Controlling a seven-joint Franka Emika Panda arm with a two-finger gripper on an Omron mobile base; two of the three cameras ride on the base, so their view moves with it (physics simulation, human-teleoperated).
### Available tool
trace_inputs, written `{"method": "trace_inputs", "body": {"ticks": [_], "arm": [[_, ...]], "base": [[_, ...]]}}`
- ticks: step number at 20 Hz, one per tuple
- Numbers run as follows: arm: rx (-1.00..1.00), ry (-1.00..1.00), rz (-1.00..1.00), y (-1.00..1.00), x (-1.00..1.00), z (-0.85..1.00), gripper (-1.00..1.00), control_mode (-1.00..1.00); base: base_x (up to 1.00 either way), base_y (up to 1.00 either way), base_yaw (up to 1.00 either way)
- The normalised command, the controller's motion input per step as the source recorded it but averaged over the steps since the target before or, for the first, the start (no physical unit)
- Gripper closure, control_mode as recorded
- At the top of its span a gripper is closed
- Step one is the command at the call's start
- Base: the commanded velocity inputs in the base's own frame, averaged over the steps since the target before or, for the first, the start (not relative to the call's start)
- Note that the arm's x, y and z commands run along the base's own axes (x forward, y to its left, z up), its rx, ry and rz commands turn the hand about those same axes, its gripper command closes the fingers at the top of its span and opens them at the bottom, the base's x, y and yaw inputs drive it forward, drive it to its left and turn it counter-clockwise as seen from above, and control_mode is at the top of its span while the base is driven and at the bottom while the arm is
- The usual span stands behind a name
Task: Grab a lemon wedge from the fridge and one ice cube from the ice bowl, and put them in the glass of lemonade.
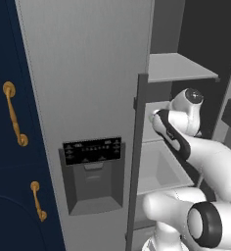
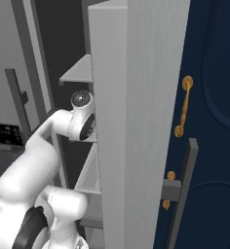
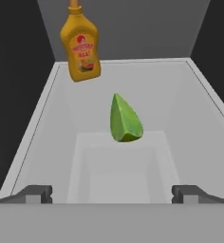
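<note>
Wide apart, the gripper's (image 3: pixel 112 193) two dark fingertips (image 3: pixel 34 193) stand at the near edge of a pale fridge drawer (image 3: pixel 199 102), holding nothing and touching nothing that can be seen. One lemon wedge (image 3: pixel 125 119), green and pointed end up, sits straight ahead of the gripper, centred between the fingertips but well short of them, on the drawer's floor. One yellow sauce bottle (image 3: pixel 80 45) with a red label stands beyond the wedge, up and to the left of the gripper's line, at the drawer's far end.

From the base cameras, the white arm (image 1: pixel 205 152) bends up from its base and reaches forward into the open fridge (image 1: pixel 88 73), its wrist (image 1: pixel 186 110) tucked under a grey shelf (image 1: pixel 178 66) and above the drawer. One fridge door carries the black-panelled dispenser (image 1: pixel 93 174); the other (image 2: pixel 141 121) stands edge-on beside the arm, its dark bar handle (image 2: pixel 182 192) facing out. Navy cabinets (image 1: pixel 10 196) flank the fridge, with two brass handles (image 1: pixel 14 115) seen on the left side and two on the right.
</note>
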Motion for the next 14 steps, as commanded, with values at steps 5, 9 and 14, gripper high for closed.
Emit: {"method": "trace_inputs", "body": {"ticks": [5, 9, 14], "arm": [[0.00, 0.00, 0.00, -0.07, 0.39, -0.23, -1.00, -1.00], [0.00, 0.00, 0.00, -0.04, 0.44, -0.27, -1.00, -1.00], [0.00, 0.02, 0.00, -0.13, 0.49, -0.38, -1.00, -1.00]], "base": [[0.00, 0.00, 0.00], [0.00, 0.00, 0.00], [0.00, 0.00, 0.00]]}}
